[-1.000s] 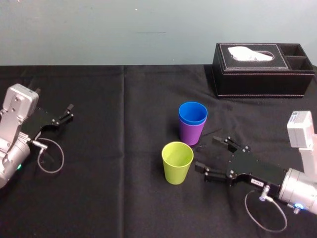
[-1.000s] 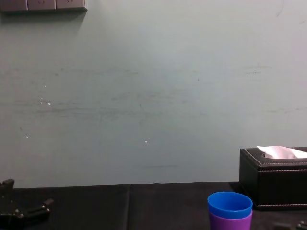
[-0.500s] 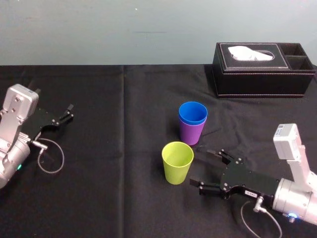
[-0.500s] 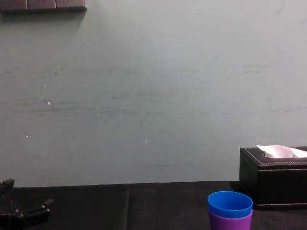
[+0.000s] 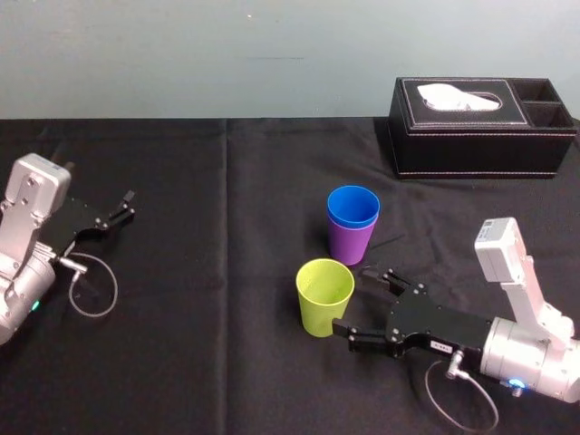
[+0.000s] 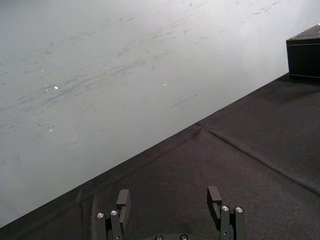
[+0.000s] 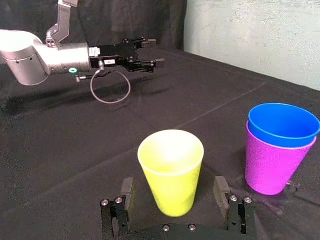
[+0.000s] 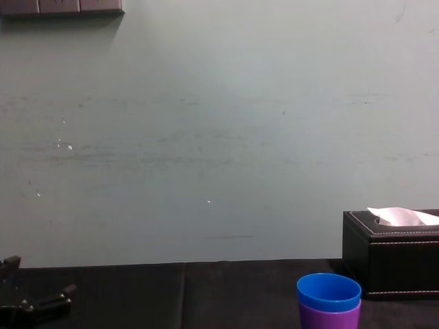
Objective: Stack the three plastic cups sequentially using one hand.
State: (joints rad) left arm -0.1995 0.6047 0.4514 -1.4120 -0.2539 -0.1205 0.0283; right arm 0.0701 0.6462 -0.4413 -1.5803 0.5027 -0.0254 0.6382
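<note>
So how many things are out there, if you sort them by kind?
Cups: 3 (blue cup nested in purple cup; yellow-green cup standing apart)
Tissue box: 1
Grippers: 2 (left gripper, right gripper, both open)
Total: 6

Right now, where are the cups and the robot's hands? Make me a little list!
blue cup: nested in the purple cup
green cup: upright, alone, nearer the robot
right gripper: open, at the green cup, not gripping
left gripper: open, parked far left
box: back right
</note>
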